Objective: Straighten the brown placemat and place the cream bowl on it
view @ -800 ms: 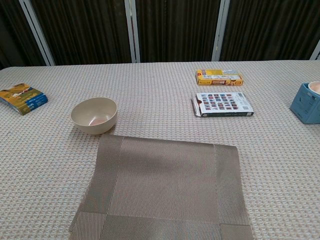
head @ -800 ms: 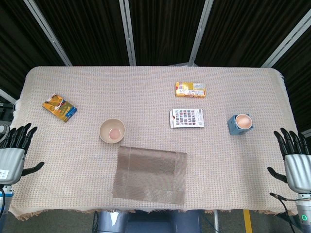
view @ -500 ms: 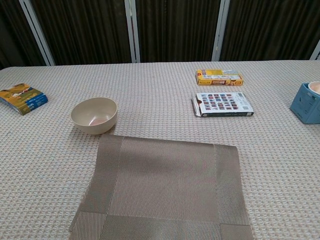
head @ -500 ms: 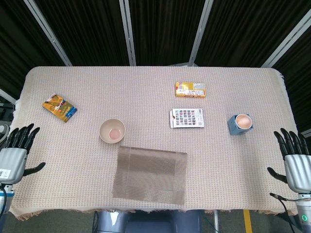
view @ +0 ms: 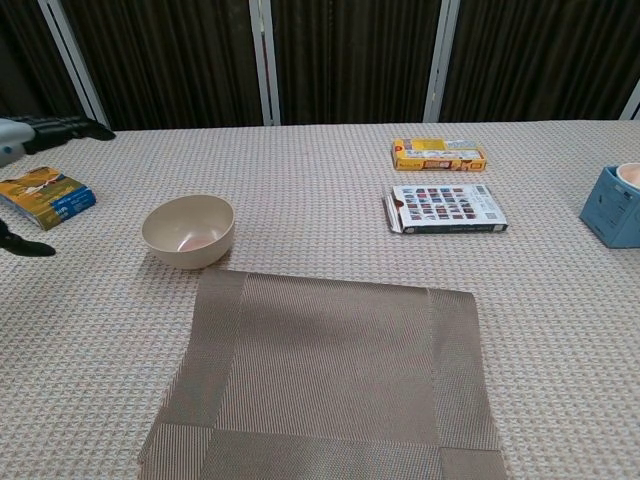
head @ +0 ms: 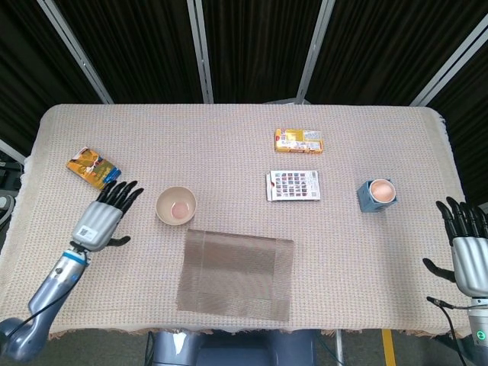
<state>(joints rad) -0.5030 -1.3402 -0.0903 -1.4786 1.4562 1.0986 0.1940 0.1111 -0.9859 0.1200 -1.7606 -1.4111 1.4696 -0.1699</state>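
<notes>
At lower centre of the head view, the brown placemat (head: 235, 273) lies skewed; just above-left sits the cream bowl (head: 177, 206). Your left hand (head: 105, 216), spread and empty, could knock it. The right hand (head: 467, 248) is likewise spread.

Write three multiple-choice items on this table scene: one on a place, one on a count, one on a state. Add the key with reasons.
1. Where is the round cream bowl?
A. on the brown woven placemat
B. on the cloth beside the placemat's far left corner
C. next to the blue cup holder

2. How many flat printed boxes lie on the table?
A. one
B. three
C. five

3. What is the left hand doing?
A. gripping the bowl
B. pressing the placemat
C. hovering open, holding nothing

Key: 1 B, bare cloth surrounds the bowl; 2 B, two yellow ones and a white one; 3 C, its fingers are spread, short of the bowl.
</notes>
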